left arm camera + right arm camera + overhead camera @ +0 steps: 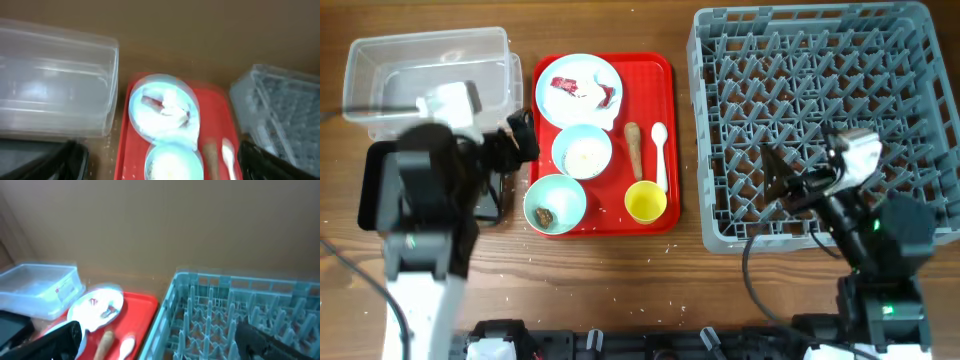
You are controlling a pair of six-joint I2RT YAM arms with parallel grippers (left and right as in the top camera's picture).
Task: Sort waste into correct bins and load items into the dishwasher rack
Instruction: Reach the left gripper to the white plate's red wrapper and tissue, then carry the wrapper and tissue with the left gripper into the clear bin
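A wooden table carries the scene. The grey dishwasher rack, the biggest object on it, fills the right side with its grid of upright pegs. The right arm reaches over the rack's front-left part. There the right gripper hovers, jaws spread wide with nothing between them, as the right wrist view shows.

The left arm stands at the table's left, over the shallow black tray, which it partly hides. The left gripper hangs just off the left edge of the red tray, its jaws likewise wide apart and empty. The clear plastic tub sits just behind the black tray, at the back left.

The red tray lies between tub and rack and holds every dish. At its back rests the pale blue plate, bearing the red-and-white wrapper and, to its right, the crumpled white paper. In front of the plate stands the pale blue-white bowl, with white rice inside. The mint green bowl sits at the tray's front left corner, a small brown lump in it.

The yellow cup stands upright near the front right corner. Behind it the white spoon lies lengthwise along the tray's right side. The brown carrot-shaped stick lies just beside the spoon on its left.
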